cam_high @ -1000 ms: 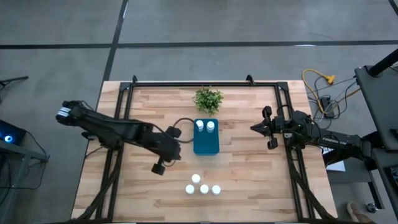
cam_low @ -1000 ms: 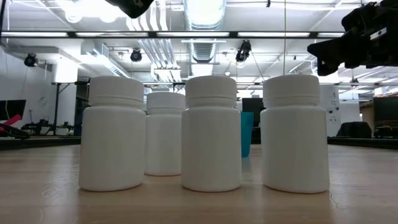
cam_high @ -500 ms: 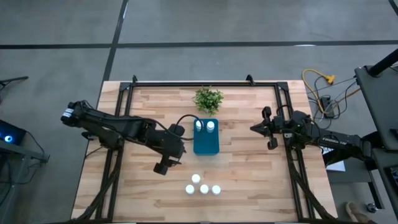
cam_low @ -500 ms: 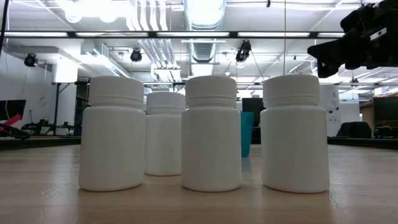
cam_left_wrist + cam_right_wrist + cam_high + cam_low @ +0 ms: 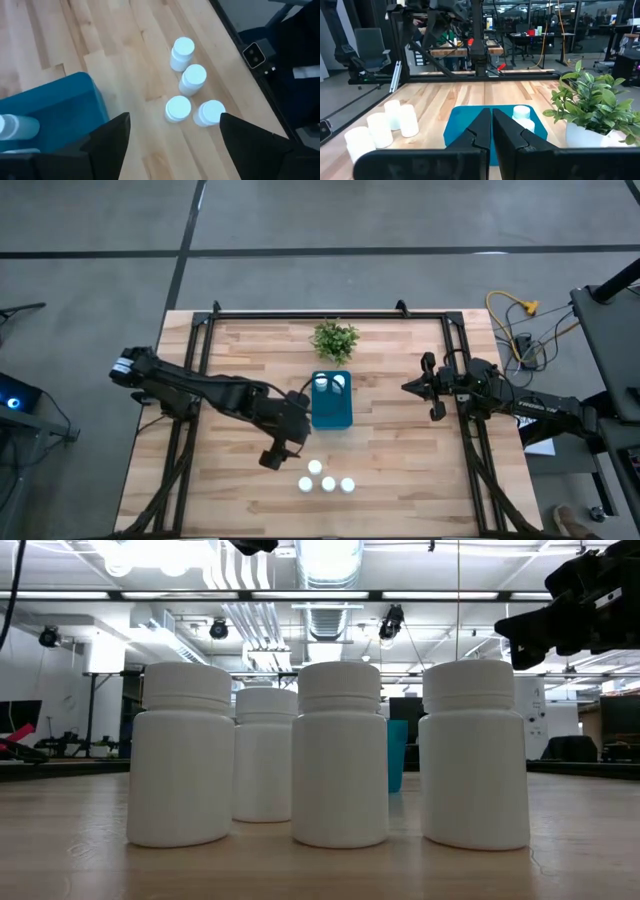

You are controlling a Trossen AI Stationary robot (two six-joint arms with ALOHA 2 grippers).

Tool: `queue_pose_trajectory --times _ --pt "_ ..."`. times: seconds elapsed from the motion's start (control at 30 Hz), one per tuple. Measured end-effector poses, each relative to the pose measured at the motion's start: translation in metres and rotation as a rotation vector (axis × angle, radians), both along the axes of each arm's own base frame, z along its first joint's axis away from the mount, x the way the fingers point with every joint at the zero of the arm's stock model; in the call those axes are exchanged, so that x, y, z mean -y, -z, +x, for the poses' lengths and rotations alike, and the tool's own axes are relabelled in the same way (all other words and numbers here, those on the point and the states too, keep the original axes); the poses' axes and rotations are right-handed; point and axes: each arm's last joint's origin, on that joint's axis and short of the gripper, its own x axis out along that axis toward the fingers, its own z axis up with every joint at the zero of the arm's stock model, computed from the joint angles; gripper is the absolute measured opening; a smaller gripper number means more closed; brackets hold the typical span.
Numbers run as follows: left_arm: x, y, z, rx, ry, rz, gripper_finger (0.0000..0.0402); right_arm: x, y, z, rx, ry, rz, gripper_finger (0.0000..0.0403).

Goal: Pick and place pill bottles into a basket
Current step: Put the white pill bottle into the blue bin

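table: light wooden plank top (image 5: 400,450) with a dark frame along its edges.
basket: teal-blue rectangular container (image 5: 331,412) standing near the middle of the table, just in front of the plant; in the low view only a strip of it (image 5: 397,754) shows behind the bottles.
pill bottles in basket: two white caps (image 5: 330,384) side by side at the end of the basket nearest the plant; the right wrist view shows one of them (image 5: 521,112) rising above the rim.
pill bottles on table: four white bottles in a tight cluster (image 5: 326,478) on the bare wood at the near side of the table, apart from the basket; three in a row and one behind them, all upright with caps on, as the low view shows (image 5: 340,754).
left gripper: (image 5: 285,442) hangs above the table between the basket and the cluster, just beside the basket's near left corner; its two dark fingers (image 5: 112,140) stand wide apart with nothing between them, the four loose bottles (image 5: 191,96) lying ahead of it.
right gripper: (image 5: 412,386) waits over the right part of the table, well apart from the basket and pointing toward it; its fingers (image 5: 482,131) are pressed together and hold nothing.
plant: small green leafy plant (image 5: 335,338) at the far middle of the table, just behind the basket; it sits in a white pot (image 5: 590,136).
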Motion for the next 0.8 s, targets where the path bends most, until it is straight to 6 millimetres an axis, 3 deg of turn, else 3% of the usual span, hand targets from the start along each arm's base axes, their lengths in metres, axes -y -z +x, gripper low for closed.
queue_pose_trajectory --times 0.13,0.33,0.63,0.8 --pt "0.002 0.002 0.003 -0.014 0.011 -0.019 0.0290 0.000 0.000 0.000 -0.001 0.000 0.000 0.0008" --pt "0.007 0.025 0.019 -0.100 0.016 0.000 0.0290 0.000 0.000 0.000 -0.001 0.000 0.002 0.0009" --pt "0.021 0.043 0.044 -0.243 0.045 0.027 0.0290 0.000 0.000 0.000 -0.006 0.000 0.005 0.0008" --pt "0.027 0.048 0.050 -0.237 0.058 0.069 0.0290 0.000 0.000 0.000 -0.006 0.000 0.010 0.0008"
